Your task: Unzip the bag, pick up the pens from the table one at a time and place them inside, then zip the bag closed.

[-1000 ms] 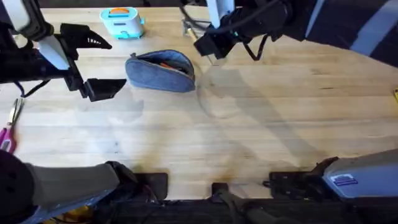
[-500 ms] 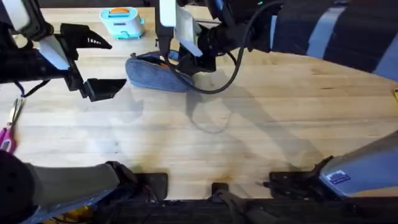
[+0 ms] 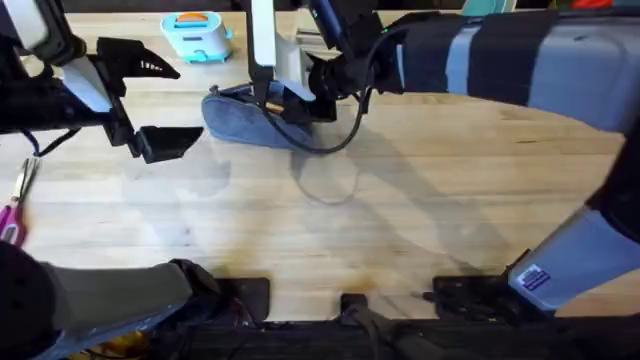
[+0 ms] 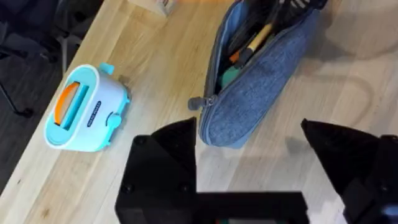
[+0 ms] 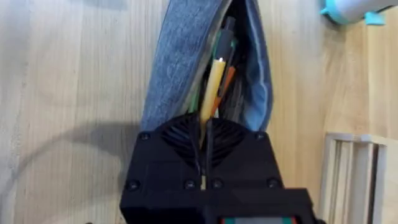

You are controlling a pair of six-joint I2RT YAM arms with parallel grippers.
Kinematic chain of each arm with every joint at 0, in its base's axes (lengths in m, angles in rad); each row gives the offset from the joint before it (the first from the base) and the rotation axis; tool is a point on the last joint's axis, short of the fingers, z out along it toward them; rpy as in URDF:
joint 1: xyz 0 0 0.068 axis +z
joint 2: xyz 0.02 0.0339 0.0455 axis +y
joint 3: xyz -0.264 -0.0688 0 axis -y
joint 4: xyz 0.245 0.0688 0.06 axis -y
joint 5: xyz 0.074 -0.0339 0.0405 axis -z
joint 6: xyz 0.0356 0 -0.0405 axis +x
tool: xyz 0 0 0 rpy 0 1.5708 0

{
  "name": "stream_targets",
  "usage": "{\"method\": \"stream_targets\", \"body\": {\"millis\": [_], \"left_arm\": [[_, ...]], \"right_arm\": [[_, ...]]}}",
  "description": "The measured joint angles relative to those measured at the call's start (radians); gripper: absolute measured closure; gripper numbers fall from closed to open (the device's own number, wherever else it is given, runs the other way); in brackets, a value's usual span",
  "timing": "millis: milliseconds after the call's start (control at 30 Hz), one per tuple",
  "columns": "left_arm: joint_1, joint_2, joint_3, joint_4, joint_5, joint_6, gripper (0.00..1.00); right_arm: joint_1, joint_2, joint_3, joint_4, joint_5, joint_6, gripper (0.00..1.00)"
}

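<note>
The table point(image 3: 420, 200) of pale planks carries the bag point(image 3: 240, 120) at its far side, left of centre, lying open along its zipper with the teal toy toaster point(image 3: 196, 34) just beyond it and pink-handled scissors point(image 3: 12, 215) well apart at the left edge. The right arm reaches across the middle and its right gripper point(image 5: 204, 140) sits at the bag's mouth, fingers pressed together on a yellow-tan pen point(image 5: 214, 84) whose dark tip points into the opening — other pens, orange and green among them, already lie inside. The left gripper point(image 3: 150, 105) hangs beside the bag's left end, spread wide and holding nothing; its wrist view shows the zipper pull tab point(image 4: 198, 103) at the near rounded end. The step in hand looks like the placing of a pen, likely a late one, since no loose pen shows on the tabletop. Next the fingers would need to part so the pen drops fully within, clear of the zipper teeth — then the pull tab must be found and drawn along.
</note>
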Motion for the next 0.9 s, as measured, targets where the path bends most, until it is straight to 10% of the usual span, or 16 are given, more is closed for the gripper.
{"method": "stream_targets", "body": {"millis": [467,600,633,900], "left_arm": [[0.000,0.000,0.000,-0.002,0.000,0.000,0.007],[0.000,0.000,0.000,-0.004,0.000,0.000,0.007],[0.000,0.000,0.000,-0.003,0.000,0.000,0.007],[0.000,0.000,0.000,-0.004,0.000,0.000,0.007]], "right_arm": [[0.000,0.053,0.000,0.070,0.000,0.000,0.963],[0.000,0.058,0.000,0.078,-0.003,0.001,0.475],[0.000,0.060,0.000,0.081,-0.003,-0.002,0.050],[0.000,0.060,0.000,0.082,-0.003,0.001,0.005]]}}
